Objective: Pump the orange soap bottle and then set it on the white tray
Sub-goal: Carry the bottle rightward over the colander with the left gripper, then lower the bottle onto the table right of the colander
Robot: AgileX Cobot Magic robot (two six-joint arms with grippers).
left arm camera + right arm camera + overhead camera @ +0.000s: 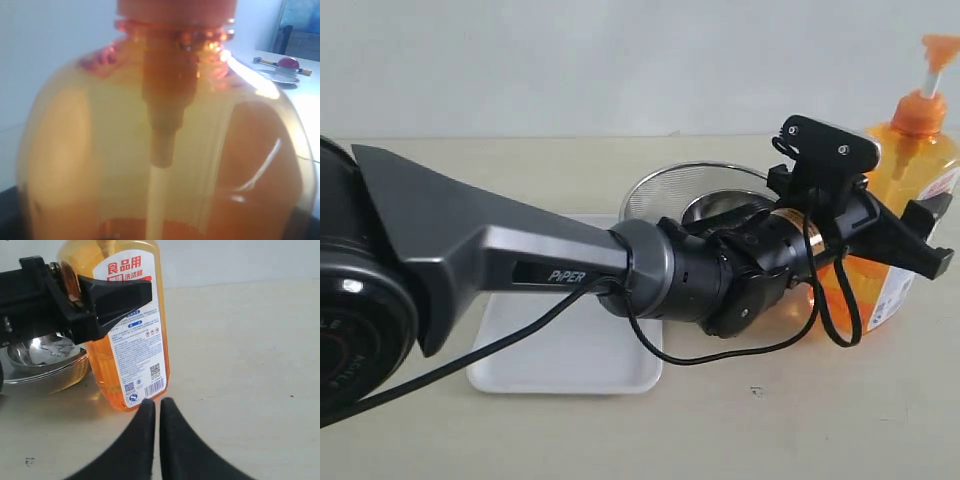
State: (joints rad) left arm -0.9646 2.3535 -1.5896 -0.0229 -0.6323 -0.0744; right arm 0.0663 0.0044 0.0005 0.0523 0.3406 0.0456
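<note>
Reaching in from the left of the exterior view, the left arm (500, 250) stretches over the white tray (555, 365) and ends at the orange soap bottle (910, 160). The bottle stands upright on the table (770, 420) at the far right, well apart from the tray. The left gripper (908, 225) clasps the bottle high on its body, one jaw against each side. The pump head (940, 50) sits atop its white stem, above the gripper. A steel bowl (665, 185) lies behind the arm, just beside the bottle.

From the left wrist view, the bottle's clear orange wall fills nearly the whole frame, very close and blurred. A pale dip tube (160, 200) runs down inside it from the neck.

From the right wrist view, the bottle's base rests on the table and its white printed label (137, 350) faces the camera. One black finger (117, 295) of the left gripper presses across the top of that label. The right gripper (157, 407) has its jaws closed tip to tip on nothing. It points at the foot of the bottle, but does not touch it.
</note>
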